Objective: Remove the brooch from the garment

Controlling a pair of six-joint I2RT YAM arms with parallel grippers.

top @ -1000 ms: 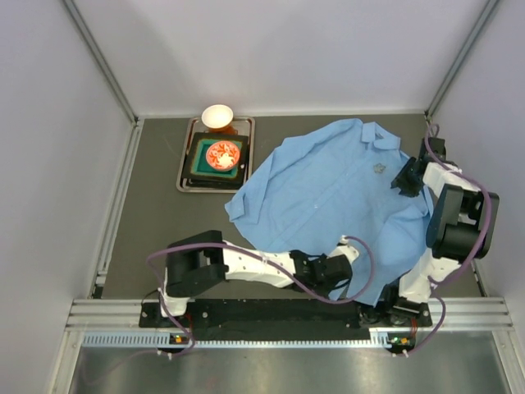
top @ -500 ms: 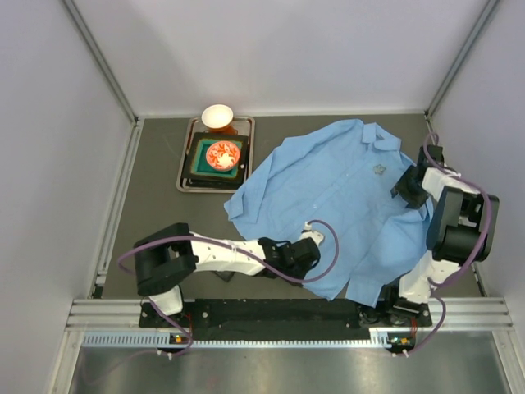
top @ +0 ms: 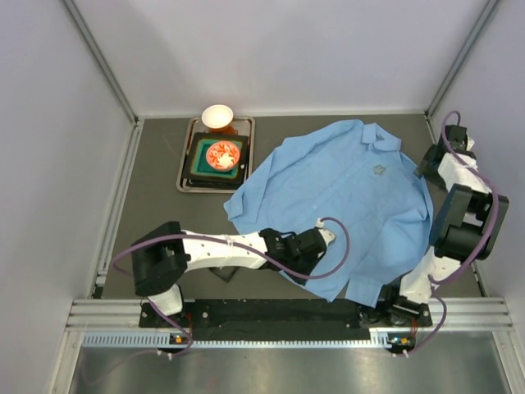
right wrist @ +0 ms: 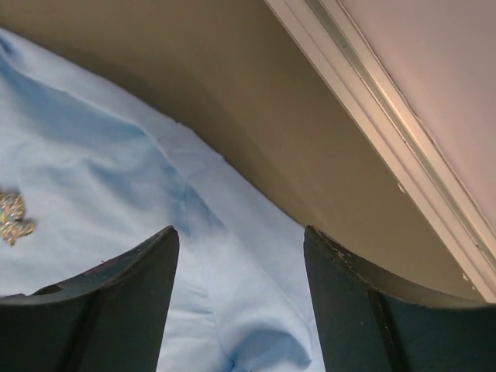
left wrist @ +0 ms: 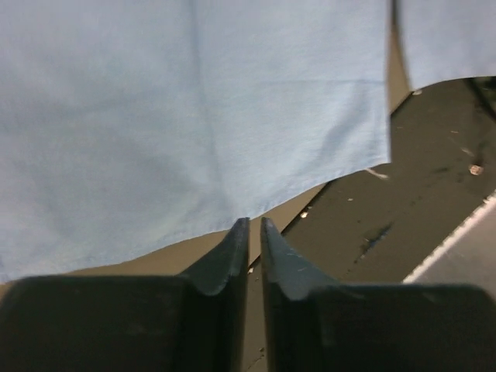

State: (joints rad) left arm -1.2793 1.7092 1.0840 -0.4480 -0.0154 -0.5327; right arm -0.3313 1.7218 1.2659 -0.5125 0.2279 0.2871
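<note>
The garment, a light blue collared shirt [top: 344, 197], lies spread on the dark table at centre right. The brooch [top: 379, 170] is a tiny silvery ornament pinned on its chest near the collar. It also shows at the left edge of the right wrist view [right wrist: 13, 218]. My right gripper [top: 425, 164] is open and empty at the shirt's right shoulder edge, to the right of the brooch; its fingers [right wrist: 116, 302] straddle blue cloth [right wrist: 232, 294]. My left gripper [top: 305, 256] is shut and empty at the shirt's lower hem [left wrist: 194, 116], its tips [left wrist: 253, 225] just short of the cloth.
A metal tray [top: 185, 176] at the back left holds a green square dish with a red item, and a white bowl [top: 217, 116] stands at its far end. The right wall and its rail [right wrist: 387, 139] are close to my right gripper.
My right gripper has drawn back off the shirt toward the right wall. My left arm has swung left along the lower hem, then edged slightly back toward the shirt.
</note>
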